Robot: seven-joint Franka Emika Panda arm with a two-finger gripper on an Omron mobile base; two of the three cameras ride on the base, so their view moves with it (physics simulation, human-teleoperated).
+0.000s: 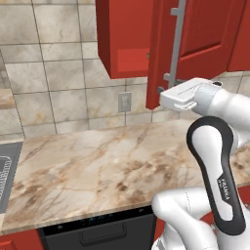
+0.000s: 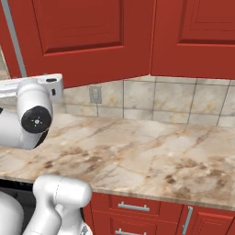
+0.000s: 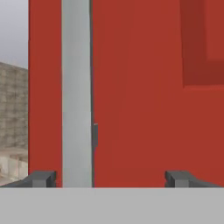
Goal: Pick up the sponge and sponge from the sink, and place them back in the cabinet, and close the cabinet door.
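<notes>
Facing the door point(image 3: 135, 87) square on, the gripper point(image 3: 109, 178) stands with fingers spread wide and empty. The handle point(image 3: 76, 92), a long silver bar running top to bottom in the hand view, lies just inside one fingertip point(image 3: 41, 178), well off the midline, so the closing push would likely land on flat red panel. Left base view shows the door point(image 1: 161, 53) swung out from the cabinet point(image 1: 122, 39). Sink point(image 1: 7, 176) cut off at the edge; sponges and shelf contents cannot be made out.
</notes>
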